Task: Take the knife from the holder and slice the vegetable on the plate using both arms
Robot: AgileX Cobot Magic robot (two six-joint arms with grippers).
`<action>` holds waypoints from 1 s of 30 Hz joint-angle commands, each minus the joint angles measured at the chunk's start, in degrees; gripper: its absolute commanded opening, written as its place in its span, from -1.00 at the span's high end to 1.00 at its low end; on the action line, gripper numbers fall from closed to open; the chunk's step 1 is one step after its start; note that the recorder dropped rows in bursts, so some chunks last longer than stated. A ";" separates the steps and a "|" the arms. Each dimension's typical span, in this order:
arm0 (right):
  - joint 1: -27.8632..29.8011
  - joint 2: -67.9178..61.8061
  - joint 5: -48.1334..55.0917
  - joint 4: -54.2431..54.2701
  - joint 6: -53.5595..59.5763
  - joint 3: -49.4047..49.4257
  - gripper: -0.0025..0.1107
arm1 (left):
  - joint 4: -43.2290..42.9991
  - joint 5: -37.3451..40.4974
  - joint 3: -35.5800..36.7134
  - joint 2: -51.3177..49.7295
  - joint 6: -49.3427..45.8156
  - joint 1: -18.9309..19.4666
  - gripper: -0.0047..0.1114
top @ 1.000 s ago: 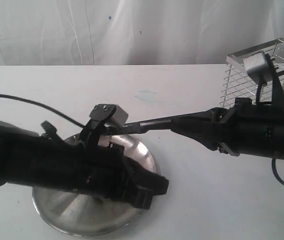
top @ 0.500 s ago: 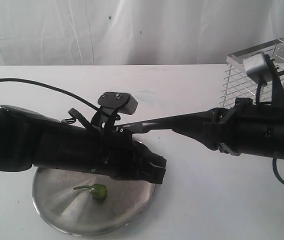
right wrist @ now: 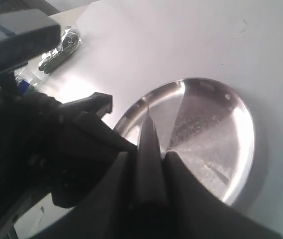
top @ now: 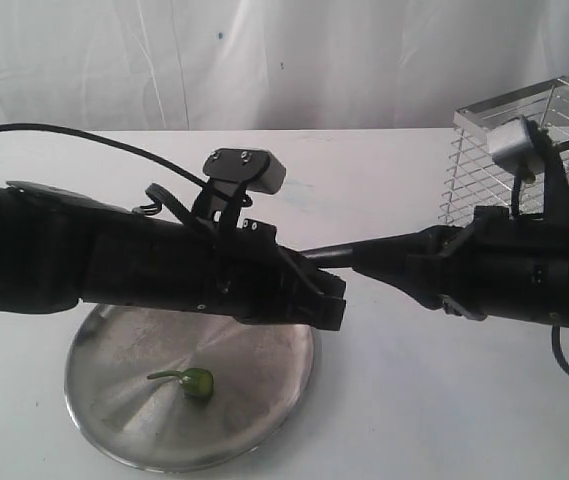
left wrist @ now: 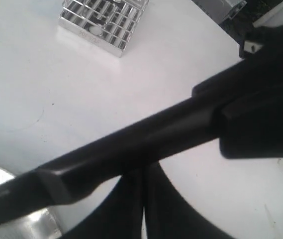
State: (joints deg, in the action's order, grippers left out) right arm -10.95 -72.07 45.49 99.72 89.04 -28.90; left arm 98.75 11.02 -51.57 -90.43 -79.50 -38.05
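Steel plate [top: 264,395] holding green vegetable [top: 192,383], right tool [right wrist: 148,164] pinching knife [left wrist: 131,144], left tool [top: 329,300] pressed together, no legible writing.

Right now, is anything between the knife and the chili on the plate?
Yes. The left gripper sits right at the knife over the plate, between its blade and the chili.

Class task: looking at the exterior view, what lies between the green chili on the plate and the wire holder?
The left pincer and the knife cross between chili and holder.
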 commanded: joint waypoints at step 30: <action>-5.33 -9.00 0.75 0.22 0.99 2.32 0.96 | 1.20 -3.91 -0.41 0.09 -1.70 -0.29 0.92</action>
State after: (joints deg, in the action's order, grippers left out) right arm -15.99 -79.96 45.42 100.34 89.04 -26.79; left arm 98.75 4.57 -51.77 -90.55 -81.01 -38.10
